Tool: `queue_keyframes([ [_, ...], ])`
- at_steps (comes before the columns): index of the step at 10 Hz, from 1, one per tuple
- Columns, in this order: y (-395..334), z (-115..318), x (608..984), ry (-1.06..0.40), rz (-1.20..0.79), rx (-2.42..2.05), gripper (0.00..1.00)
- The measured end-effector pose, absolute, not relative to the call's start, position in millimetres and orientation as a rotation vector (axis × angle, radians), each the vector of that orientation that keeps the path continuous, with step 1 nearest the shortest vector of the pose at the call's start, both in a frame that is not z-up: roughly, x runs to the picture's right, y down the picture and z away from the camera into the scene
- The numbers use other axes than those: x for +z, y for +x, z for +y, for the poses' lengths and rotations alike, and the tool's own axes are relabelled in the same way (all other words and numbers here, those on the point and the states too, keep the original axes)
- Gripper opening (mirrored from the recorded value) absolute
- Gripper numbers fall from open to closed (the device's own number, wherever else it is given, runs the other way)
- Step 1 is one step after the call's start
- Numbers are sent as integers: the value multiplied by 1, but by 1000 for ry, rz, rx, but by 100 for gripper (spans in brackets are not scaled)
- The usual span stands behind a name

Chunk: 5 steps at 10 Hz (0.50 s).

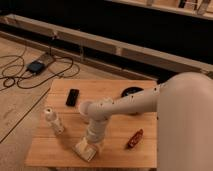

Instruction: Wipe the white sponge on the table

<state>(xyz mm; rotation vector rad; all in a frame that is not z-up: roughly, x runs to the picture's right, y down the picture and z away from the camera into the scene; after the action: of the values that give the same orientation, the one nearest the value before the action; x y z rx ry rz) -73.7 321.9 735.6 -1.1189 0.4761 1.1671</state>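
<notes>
White sponge sits at the front edge of the table, left of centre, well apart from everything else on the slats

Camera view – sponge looks like a soft, light cream block with rounded corners. It should squash under pressure and drag easily on the wood. It is not fragile or slippery, though it could bunch up or flip if pushed at one corner. Best hold, by my judgement, is across the two long sides near the middle, pressed flat so the whole face rubs the top.

Gripper is down at the sponge, right on its upper right part, touching or all but touching. I cannot tell whether it is clamped on the block or standing spread over it, because the tip merges with the sponge.

Arm pose – it reaches in from the right side across mid-table. It bends at a rounded elbow near the table's centre, then drops steeply with the wrist pointing almost straight down onto the sponge.

Other items:
- black phone, back left
- white-capped bottle, left edge
- reddish packet, front right
- dark round thing, behind the arm
</notes>
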Motion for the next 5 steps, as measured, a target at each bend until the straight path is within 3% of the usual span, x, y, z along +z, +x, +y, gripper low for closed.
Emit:
queue_keyframes([
  [2,-74,321,738,-1116,469,1160,59],
  [5,-76,319,739,-1115,450,1155,27],
])
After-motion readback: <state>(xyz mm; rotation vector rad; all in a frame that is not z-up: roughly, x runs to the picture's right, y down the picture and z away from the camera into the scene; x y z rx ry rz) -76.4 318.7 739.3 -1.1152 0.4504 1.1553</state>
